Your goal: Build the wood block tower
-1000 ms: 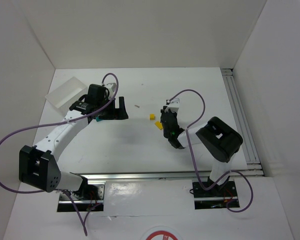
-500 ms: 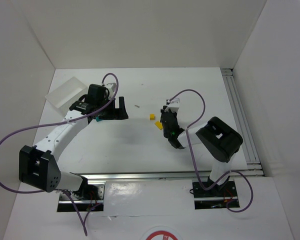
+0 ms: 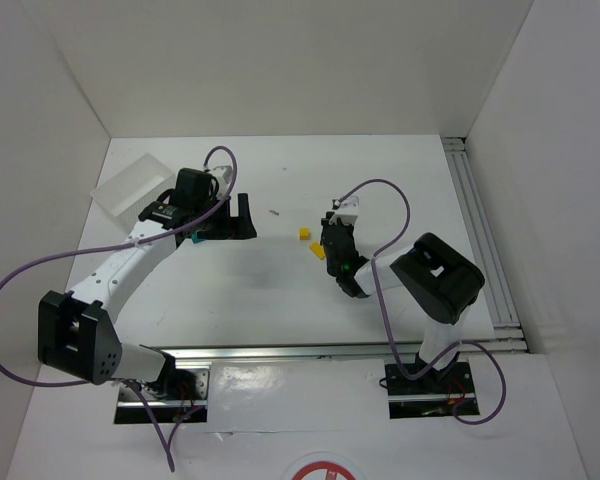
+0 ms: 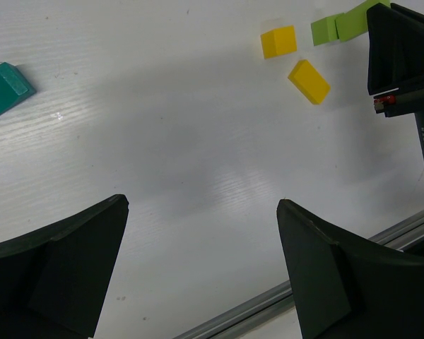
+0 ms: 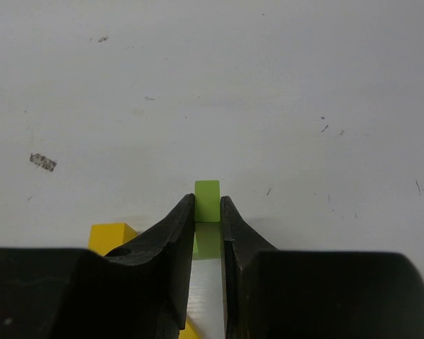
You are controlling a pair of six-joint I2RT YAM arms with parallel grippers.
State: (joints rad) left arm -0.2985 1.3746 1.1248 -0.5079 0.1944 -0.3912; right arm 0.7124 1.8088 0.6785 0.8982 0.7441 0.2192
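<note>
Right jaws gripped a green block [image 5: 207,200], seemingly to stand on top of another green block; left jaws gaped empty.

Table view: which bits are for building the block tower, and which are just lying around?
For the tower:
light green block, pinched in the right gripper
other green block, under it
yellow cube
second yellow block
teal piece

Just lying about:
white tray, far left
small scrap on the table
</note>
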